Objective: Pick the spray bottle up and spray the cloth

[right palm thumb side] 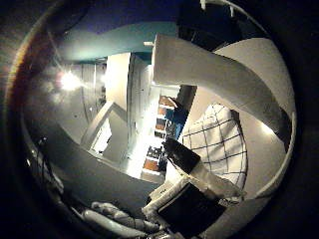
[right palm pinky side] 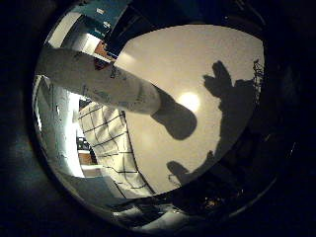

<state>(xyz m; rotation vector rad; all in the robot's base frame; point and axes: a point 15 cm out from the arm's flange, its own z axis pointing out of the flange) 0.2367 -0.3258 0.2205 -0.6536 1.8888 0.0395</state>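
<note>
The white spray bottle (right palm pinky side: 104, 79) stands on the white table (right palm pinky side: 202, 54) close to my palm, with its dark shadow on the tabletop beside it. In the thumb side palm view its white body (right palm thumb side: 224, 70) fills much of the picture. My hand (right palm thumb side: 194, 204) shows there as black and white fingers curled in beside the bottle. The checked cloth (right palm pinky side: 111, 148) lies flat on the table beside the bottle, near the table's edge; it also shows in the thumb side palm view (right palm thumb side: 227, 139).
The shadow of my hand (right palm pinky side: 235, 99) falls on the bare tabletop beside the cloth. Beyond the table's edge are room walls, shelves (right palm thumb side: 159, 124) and a bright lamp (right palm thumb side: 70, 78).
</note>
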